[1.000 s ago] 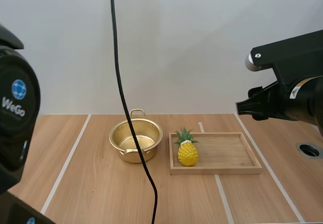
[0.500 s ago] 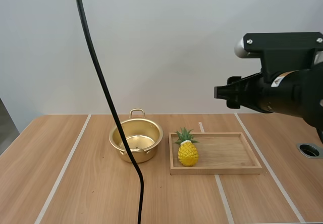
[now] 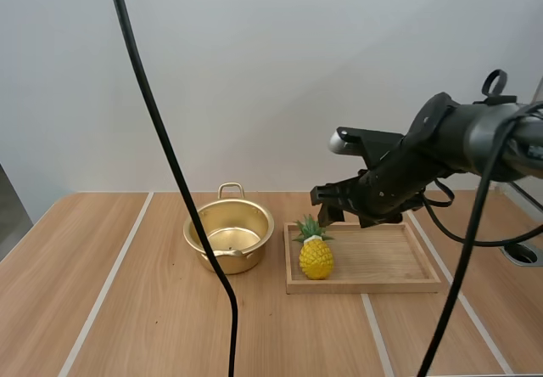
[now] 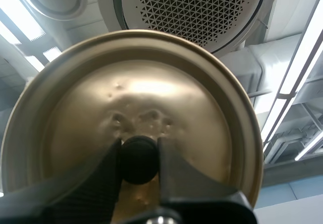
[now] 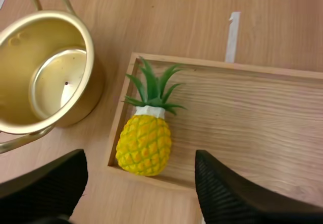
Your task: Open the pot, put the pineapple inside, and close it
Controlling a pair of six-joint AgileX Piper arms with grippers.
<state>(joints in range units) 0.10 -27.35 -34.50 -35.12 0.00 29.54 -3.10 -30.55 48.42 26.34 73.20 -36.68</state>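
above the leafy yellow pineapple [image 5: 144, 143] our right gripper [image 5: 139, 186] gapes; next we lower and grasp. our left gripper [image 4: 139, 157] pinches the round gold lid [image 4: 141, 95].

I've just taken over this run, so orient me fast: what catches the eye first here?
The yellow pineapple sits at the left end of the wooden tray, beside the open golden pot. The right gripper hovers open above the fruit, one finger to either side. The left gripper pinches the pot's lid by its black knob.
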